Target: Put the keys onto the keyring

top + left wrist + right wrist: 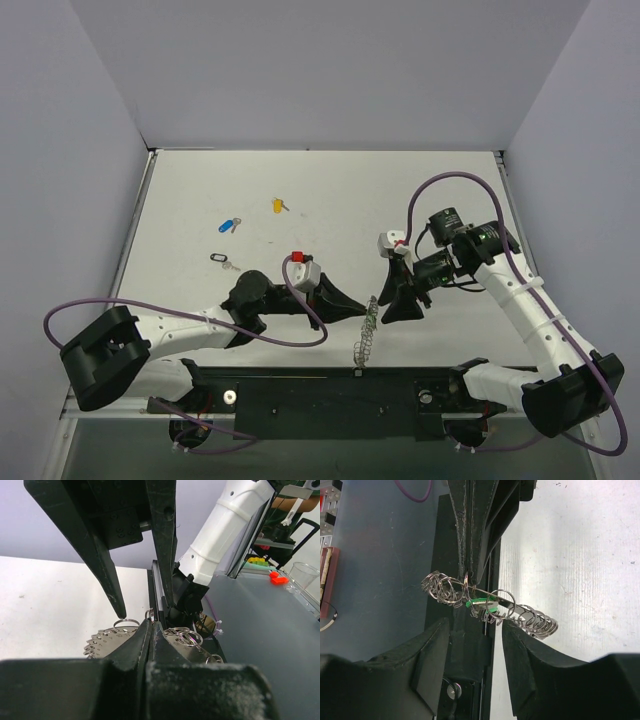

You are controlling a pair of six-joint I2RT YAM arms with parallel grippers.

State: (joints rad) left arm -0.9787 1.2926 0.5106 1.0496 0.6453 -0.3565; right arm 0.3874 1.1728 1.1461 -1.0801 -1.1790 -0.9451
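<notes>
The right wrist view shows green-headed key [484, 605] against keyring [536, 622]. Right pincer [476, 630] released astride it. Left pincer [151, 626] clenched on keyring. White bench [400, 190].

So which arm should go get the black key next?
Probably the right. The right gripper stands open, while the left gripper is shut on the keyring, holding it upright. The black key lies farther to the left, though.

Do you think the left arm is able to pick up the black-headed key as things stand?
Probably not yet. The black-headed key lies uncovered on the table close beside that arm, but the left gripper is shut on the keyring, so it would have to let go first.
</notes>
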